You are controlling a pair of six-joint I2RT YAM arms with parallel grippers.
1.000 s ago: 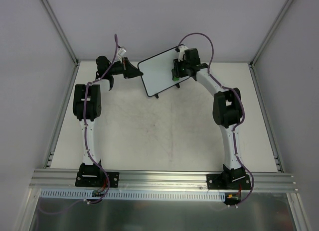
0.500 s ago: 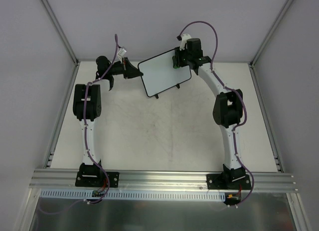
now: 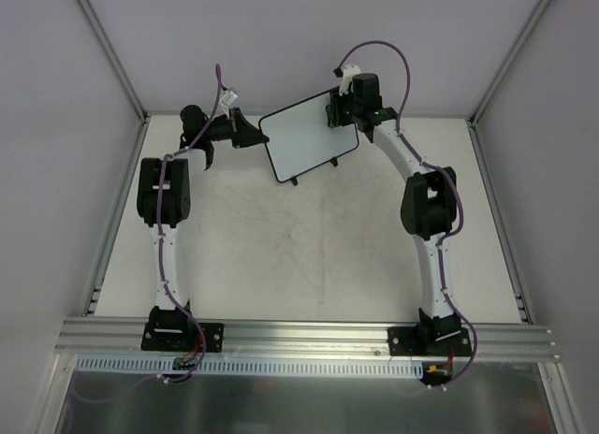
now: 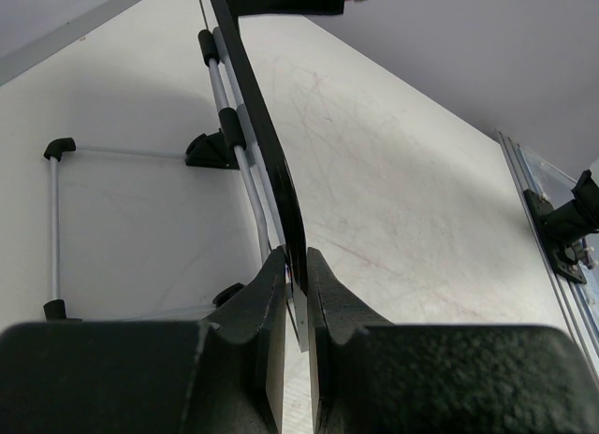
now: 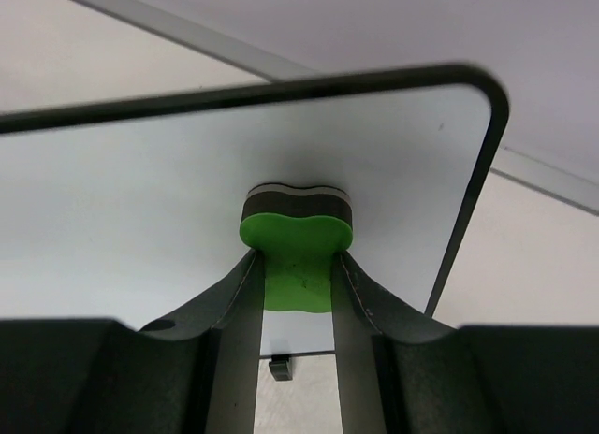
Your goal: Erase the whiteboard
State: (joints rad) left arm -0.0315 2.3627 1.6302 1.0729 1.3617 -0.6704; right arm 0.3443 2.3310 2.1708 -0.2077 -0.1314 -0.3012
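The whiteboard (image 3: 307, 137) is a small white board with a thin black frame and two black feet, held tilted above the far part of the table. My left gripper (image 3: 255, 132) is shut on its left edge; in the left wrist view the board (image 4: 267, 144) runs edge-on between the fingers. My right gripper (image 3: 334, 114) is shut on the green eraser (image 5: 296, 252), whose dark felt face presses on the board's white face (image 5: 168, 191) near its top right corner. I see no writing on the board.
The white table (image 3: 309, 256) is bounded by side rails (image 3: 117, 209) and grey walls. A metal rail (image 3: 309, 336) carries both arm bases at the near edge. A wire stand (image 4: 56, 228) of the board shows in the left wrist view.
My right gripper has moved the eraser up the board toward its top right corner, from near the bottom edge in the board's right part. The left gripper and the board have stayed put.
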